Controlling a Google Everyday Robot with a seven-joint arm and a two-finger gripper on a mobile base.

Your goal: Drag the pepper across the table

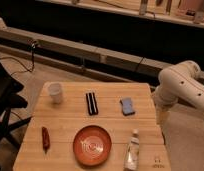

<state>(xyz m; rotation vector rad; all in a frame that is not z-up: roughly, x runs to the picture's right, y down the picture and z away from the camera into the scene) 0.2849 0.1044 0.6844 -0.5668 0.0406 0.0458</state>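
The pepper (45, 138), small, slender and dark red, lies near the left edge of the light wooden table (110, 127), pointing roughly front to back. Nothing touches it. My white arm (179, 85) bends in from the right, beyond the table's right edge, and one segment (162, 111) drops down beside the table corner. The gripper itself is beside the table's right edge, far from the pepper, and its jaws stand wide with nothing in them.
A round orange-red plate (92, 145) sits front centre, to the right of the pepper. A white cup (55, 92) stands at the back left, with a black bar (91, 103) and a blue sponge-like block (127, 106) behind the plate. A pale bottle (132, 150) lies front right. A black chair (5, 107) stands left of the table.
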